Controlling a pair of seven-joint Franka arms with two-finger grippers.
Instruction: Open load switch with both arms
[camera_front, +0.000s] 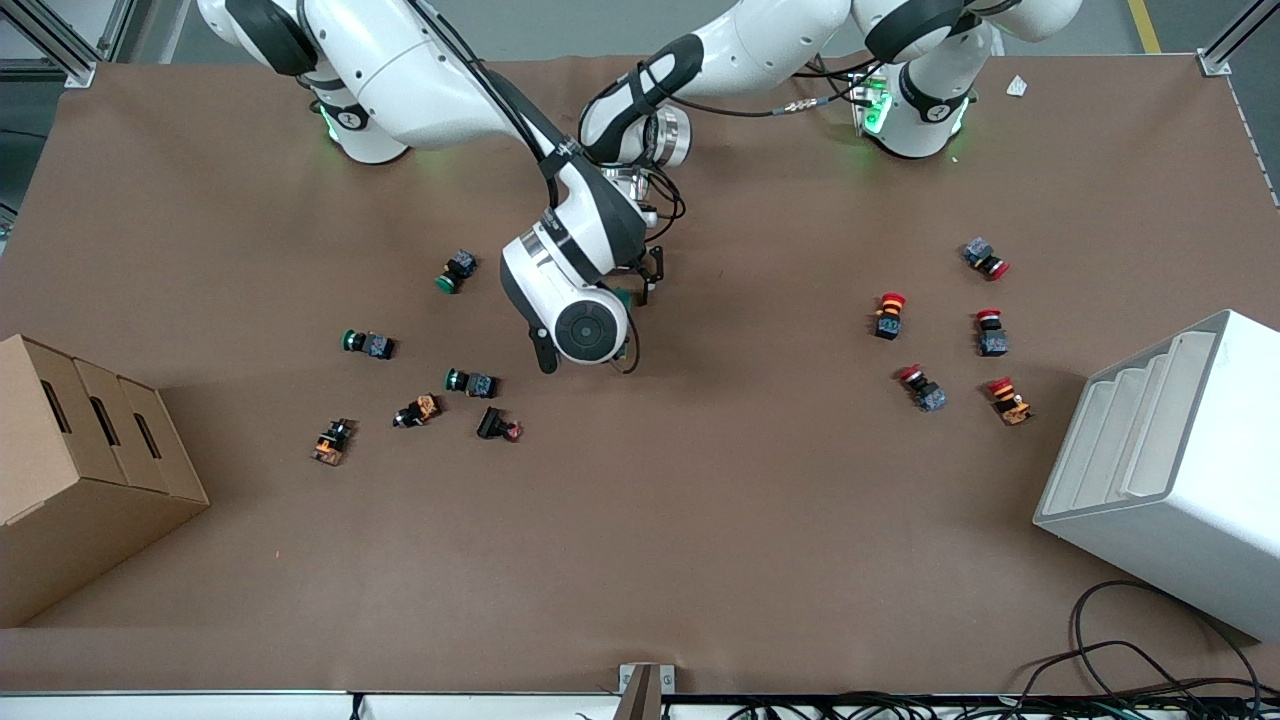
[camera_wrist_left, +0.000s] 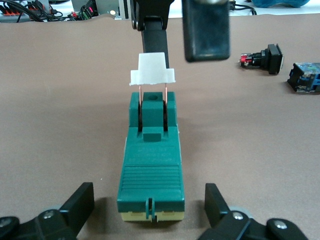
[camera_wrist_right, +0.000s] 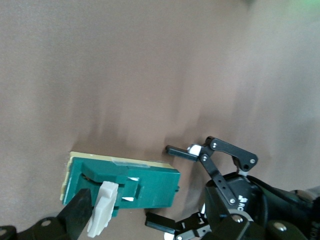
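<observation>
The load switch (camera_wrist_left: 150, 165) is a dark green oblong block lying flat on the brown table mid-way between the two arms' bases. Its white lever (camera_wrist_left: 152, 70) stands raised on two copper blades. My left gripper (camera_wrist_left: 150, 205) is open and straddles the end away from the lever, with a gap on each side. My right gripper (camera_wrist_left: 180, 50) is open at the lever end, and one finger (camera_wrist_right: 77, 215) rests against the lever (camera_wrist_right: 102, 207). From the front, only a sliver of the switch (camera_front: 627, 297) shows between the left gripper (camera_front: 648, 272) and the right arm's wrist (camera_front: 585, 325).
Green push buttons (camera_front: 458, 270) and orange and black ones (camera_front: 418, 411) lie toward the right arm's end of the table, beside a cardboard box (camera_front: 80, 470). Red push buttons (camera_front: 889, 314) lie toward the left arm's end, near a white bin (camera_front: 1170, 470).
</observation>
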